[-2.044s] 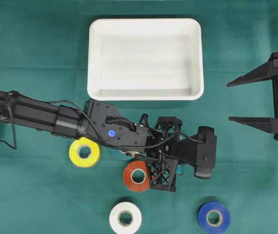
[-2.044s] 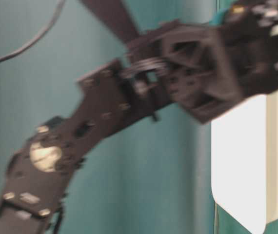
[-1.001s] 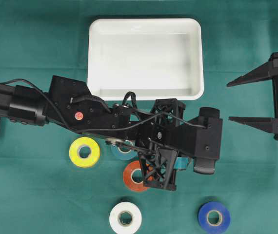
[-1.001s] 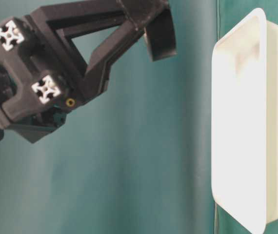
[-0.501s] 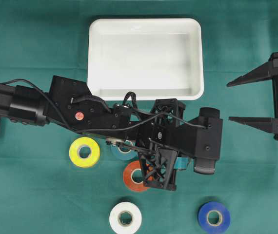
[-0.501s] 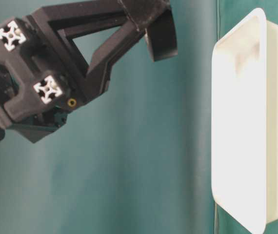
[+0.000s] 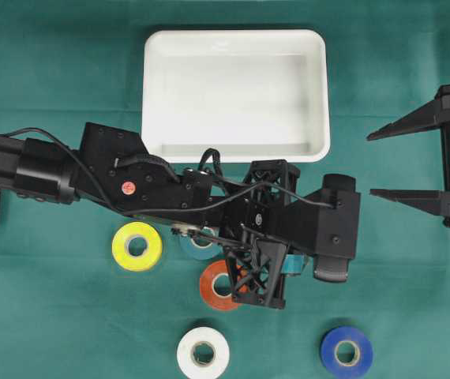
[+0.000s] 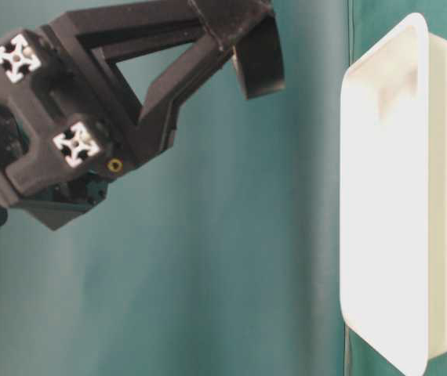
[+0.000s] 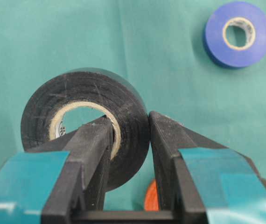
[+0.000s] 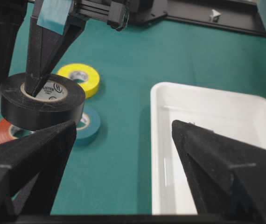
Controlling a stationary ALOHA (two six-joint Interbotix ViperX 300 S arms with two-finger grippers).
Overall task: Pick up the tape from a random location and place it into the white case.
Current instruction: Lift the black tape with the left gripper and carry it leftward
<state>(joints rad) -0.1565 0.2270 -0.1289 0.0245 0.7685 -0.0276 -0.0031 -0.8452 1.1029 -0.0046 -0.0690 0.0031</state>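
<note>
Your left gripper (image 9: pixel 129 135) is clamped on the wall of a black tape roll (image 9: pixel 84 123), one finger through the core, the other on the outer face, and the roll hangs clear of the cloth. Two seconds ago that arm was low among the rolls; over the last second it hasn't moved, so the pick looks done and the carry is what's left.

The roll is matte, scuffed vinyl on a cardboard core, and the fingers (image 9: pixel 191 170) wear teal tape pads.

Just under the gripper lie an orange roll (image 7: pixel 219 286) and a light blue one (image 10: pixel 85 122); farther out, yellow (image 7: pixel 136 246), white (image 7: pixel 203 352) and dark blue (image 7: pixel 346 352), all on green cloth.

Beyond the gripper sits the white case (image 7: pixel 154 95), smooth plastic with rounded corners, nothing in it. Your right gripper (image 7: pixel 399 163) stands wide open, well off, holding nothing.
</note>
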